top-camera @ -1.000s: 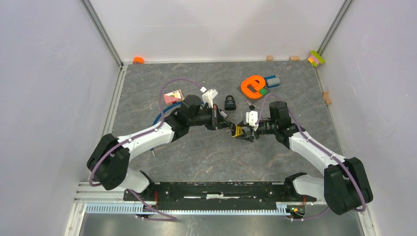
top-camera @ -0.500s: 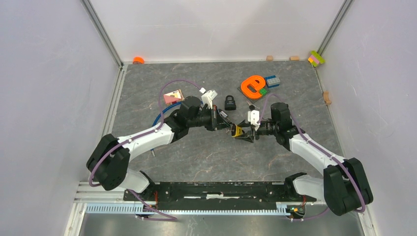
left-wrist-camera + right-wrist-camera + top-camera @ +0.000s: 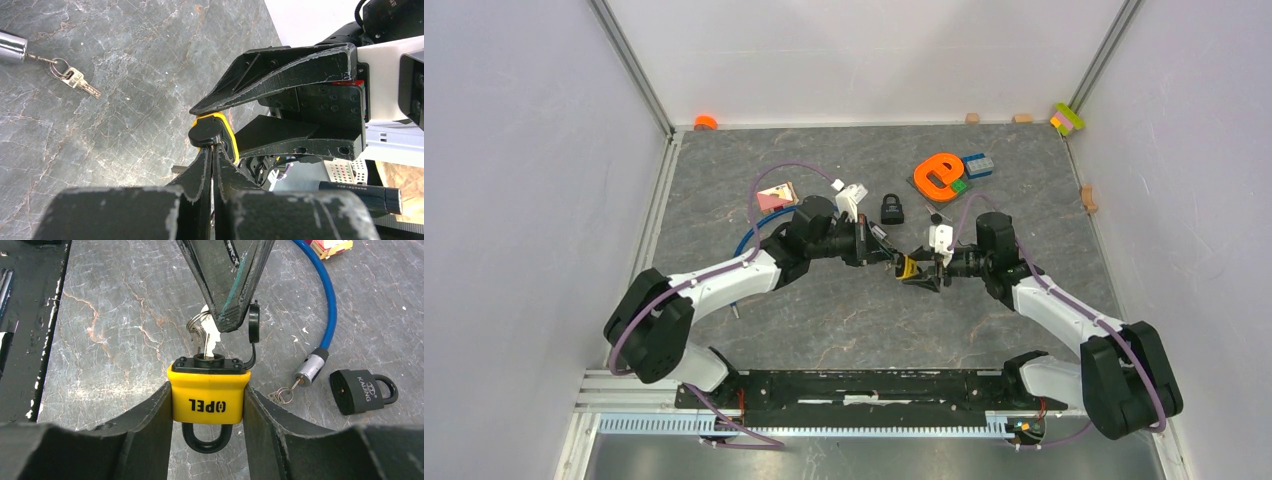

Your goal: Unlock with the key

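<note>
A yellow padlock (image 3: 207, 395) marked OPEL is clamped by its sides in my right gripper (image 3: 208, 390), black shackle pointing toward the wrist and seated in the body. A silver key (image 3: 211, 342) stands in the keyhole on the lock's far end, with a ring behind it. My left gripper (image 3: 212, 148) is shut on the key's head; its fingers (image 3: 227, 300) come down from above in the right wrist view. The lock's black dust cap (image 3: 205, 134) hangs open beside the key. From above, both grippers meet at the padlock (image 3: 911, 267) mid-table, above the surface.
A black padlock (image 3: 892, 208) lies just behind the grippers. A blue cable lock (image 3: 325, 295) with a small key bunch (image 3: 75, 80) lies on the table near it. An orange letter e (image 3: 939, 173), a blue brick (image 3: 979, 165) and a pink card (image 3: 775, 196) sit farther back.
Both grippers stay joined at the padlock with key inserted. The right arm has shifted very slightly; nothing was let go.
</note>
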Action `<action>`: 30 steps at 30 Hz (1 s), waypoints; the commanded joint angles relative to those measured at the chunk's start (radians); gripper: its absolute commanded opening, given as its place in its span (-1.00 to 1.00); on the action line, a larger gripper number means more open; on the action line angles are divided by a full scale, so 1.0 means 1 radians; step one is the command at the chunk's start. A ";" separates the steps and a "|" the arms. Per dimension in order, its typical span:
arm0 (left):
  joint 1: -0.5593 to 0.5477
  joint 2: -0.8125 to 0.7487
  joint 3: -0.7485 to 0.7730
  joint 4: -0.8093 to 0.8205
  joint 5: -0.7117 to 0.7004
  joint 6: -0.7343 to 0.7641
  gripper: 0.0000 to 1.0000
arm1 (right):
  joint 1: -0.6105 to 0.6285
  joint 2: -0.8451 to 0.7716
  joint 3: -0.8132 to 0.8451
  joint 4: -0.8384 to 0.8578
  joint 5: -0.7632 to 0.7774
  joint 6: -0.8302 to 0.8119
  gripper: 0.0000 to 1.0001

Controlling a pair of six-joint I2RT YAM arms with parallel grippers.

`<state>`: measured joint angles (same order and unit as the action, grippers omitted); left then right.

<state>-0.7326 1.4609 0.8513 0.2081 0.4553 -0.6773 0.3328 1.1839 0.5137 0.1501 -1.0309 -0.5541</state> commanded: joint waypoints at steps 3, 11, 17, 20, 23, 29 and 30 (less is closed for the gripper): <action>0.002 0.010 0.016 0.043 0.007 -0.022 -0.96 | 0.001 -0.042 0.000 0.068 -0.030 -0.009 -1.00; 0.004 0.006 0.013 0.051 0.010 -0.021 -0.95 | 0.001 -0.038 0.001 0.048 -0.027 -0.014 -1.00; 0.004 0.002 0.014 0.054 0.011 -0.016 -0.96 | 0.002 -0.027 0.000 0.024 -0.024 -0.033 -1.00; 0.004 0.002 0.013 0.054 0.009 -0.015 -0.96 | 0.001 -0.027 0.001 0.025 -0.024 -0.032 -1.00; 0.004 0.002 0.012 0.056 0.009 -0.013 -0.96 | 0.001 -0.024 -0.004 0.019 -0.017 -0.037 -1.00; 0.004 0.002 0.010 0.057 0.009 -0.011 -0.96 | 0.002 -0.018 -0.006 0.026 -0.007 -0.023 -1.00; 0.004 0.003 0.011 0.057 0.009 -0.010 -0.96 | 0.001 -0.017 -0.006 0.026 -0.003 -0.021 -1.00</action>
<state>-0.7326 1.4666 0.8513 0.2165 0.4641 -0.6796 0.3325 1.1763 0.5060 0.1410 -1.0222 -0.5762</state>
